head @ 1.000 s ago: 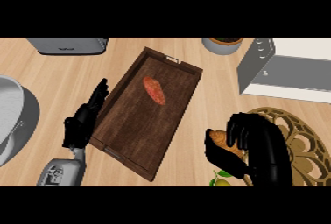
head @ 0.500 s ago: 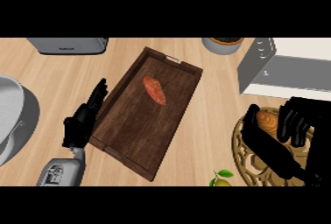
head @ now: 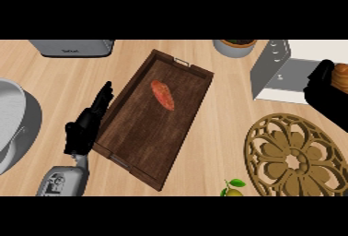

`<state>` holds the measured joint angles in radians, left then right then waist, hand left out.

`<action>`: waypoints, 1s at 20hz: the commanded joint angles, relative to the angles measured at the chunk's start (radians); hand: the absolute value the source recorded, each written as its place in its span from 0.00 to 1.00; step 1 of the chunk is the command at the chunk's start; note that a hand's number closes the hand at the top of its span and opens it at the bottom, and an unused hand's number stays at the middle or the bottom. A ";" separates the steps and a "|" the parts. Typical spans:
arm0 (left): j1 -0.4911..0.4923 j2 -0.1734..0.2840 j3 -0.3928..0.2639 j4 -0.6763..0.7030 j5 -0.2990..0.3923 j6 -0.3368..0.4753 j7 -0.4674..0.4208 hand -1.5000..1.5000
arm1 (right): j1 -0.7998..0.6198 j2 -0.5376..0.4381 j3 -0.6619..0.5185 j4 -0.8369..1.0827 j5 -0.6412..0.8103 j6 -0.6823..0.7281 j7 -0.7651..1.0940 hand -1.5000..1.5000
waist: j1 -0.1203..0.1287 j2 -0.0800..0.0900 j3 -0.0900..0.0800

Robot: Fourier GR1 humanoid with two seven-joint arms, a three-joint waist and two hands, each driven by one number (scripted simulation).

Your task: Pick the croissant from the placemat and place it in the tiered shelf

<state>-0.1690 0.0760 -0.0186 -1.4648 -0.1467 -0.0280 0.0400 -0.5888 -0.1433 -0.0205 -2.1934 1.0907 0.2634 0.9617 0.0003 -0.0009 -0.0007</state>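
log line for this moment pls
phase: carry to shelf | right hand: holding croissant over tiered shelf | left hand: open, resting beside tray | placemat: vacated

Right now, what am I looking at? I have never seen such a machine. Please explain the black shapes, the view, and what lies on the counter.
The view looks steeply down from the robot's head at a wooden counter. The black shapes are its hands. The left hand rests open beside a dark wooden tray holding a reddish food item. The right hand, at the right edge, is curled round a croissant above a white tiered shelf. Below it lies a round golden placemat. A toaster, a pot and a white dish stand nearby.
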 commanded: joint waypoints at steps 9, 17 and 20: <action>-0.077 0.007 0.035 0.095 0.000 0.000 -0.023 0.50 | -0.103 -0.214 -0.266 0.217 -0.095 -0.049 -0.160 1.00 | -0.003 0.002 0.001; 0.065 0.011 -0.012 -0.043 -0.018 -0.017 -0.027 0.50 | -0.202 -0.264 -0.173 0.456 0.017 -0.162 -0.221 1.00 | 0.014 0.003 0.000; -0.017 -0.003 0.011 0.020 -0.018 0.003 -0.001 0.50 | -0.215 -0.299 -0.242 0.510 -0.038 -0.199 -0.269 1.00 | 0.005 0.002 0.000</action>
<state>-0.1504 0.0715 -0.0193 -1.4695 -0.1603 -0.0301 0.0244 -0.7789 -0.4220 -0.2489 -1.7781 1.0496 0.1327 0.7390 0.0055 0.0005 -0.0001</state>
